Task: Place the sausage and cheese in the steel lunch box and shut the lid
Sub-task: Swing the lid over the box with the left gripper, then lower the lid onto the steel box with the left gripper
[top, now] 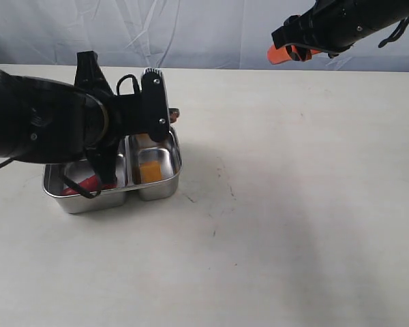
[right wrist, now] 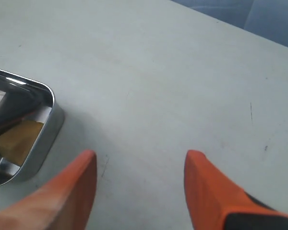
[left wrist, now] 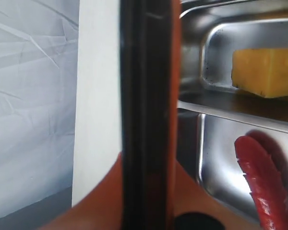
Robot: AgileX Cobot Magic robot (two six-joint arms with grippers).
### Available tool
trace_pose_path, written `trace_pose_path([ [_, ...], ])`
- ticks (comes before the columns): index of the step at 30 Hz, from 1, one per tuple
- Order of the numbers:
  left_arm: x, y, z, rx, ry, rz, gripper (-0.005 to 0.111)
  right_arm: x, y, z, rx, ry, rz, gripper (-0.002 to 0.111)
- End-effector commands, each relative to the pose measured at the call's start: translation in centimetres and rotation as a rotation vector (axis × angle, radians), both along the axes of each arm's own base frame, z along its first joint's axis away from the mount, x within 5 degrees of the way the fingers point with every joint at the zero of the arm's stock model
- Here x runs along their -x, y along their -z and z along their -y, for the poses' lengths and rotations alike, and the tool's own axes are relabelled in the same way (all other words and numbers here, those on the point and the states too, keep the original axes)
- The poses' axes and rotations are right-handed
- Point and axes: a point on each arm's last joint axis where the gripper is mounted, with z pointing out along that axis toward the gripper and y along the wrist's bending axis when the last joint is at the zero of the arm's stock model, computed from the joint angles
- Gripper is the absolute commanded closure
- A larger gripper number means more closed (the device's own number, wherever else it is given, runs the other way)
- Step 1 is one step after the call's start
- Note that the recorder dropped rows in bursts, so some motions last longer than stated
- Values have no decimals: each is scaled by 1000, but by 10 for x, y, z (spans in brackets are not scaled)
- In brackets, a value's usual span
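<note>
The sausage point(left wrist: 261, 184) lies in 1 compartment of the steel lunch box point(top: 157, 193) and the cheese point(left wrist: 264, 72) in the other, the box standing on the bench point(top: 293, 218). The left end effector point(left wrist: 146, 191) pinches the lid point(left wrist: 146, 96) edge-on close by the box. The right end effector point(right wrist: 139, 184) hangs spread above the bench, well apart.

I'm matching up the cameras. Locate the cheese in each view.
Exterior: cheese in the steel lunch box's right compartment.
Left wrist: cheese across the divider from the sausage.
Right wrist: cheese inside the box's rounded corner.
Shared landmark: the box's steel rim.
</note>
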Motion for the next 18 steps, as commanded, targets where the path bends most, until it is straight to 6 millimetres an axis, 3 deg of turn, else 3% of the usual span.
trace_pose_path([
  [1,-2,12,2,-8,-33,-18,107,-1,-4,3,5,7,20,55],
  [12,3,22,0,38,-106,-93,107,-1,-4,3,6,7,20,55],
  [18,15,40,-3,65,-89,-168,107,-1,-4,3,6,7,20,55],
])
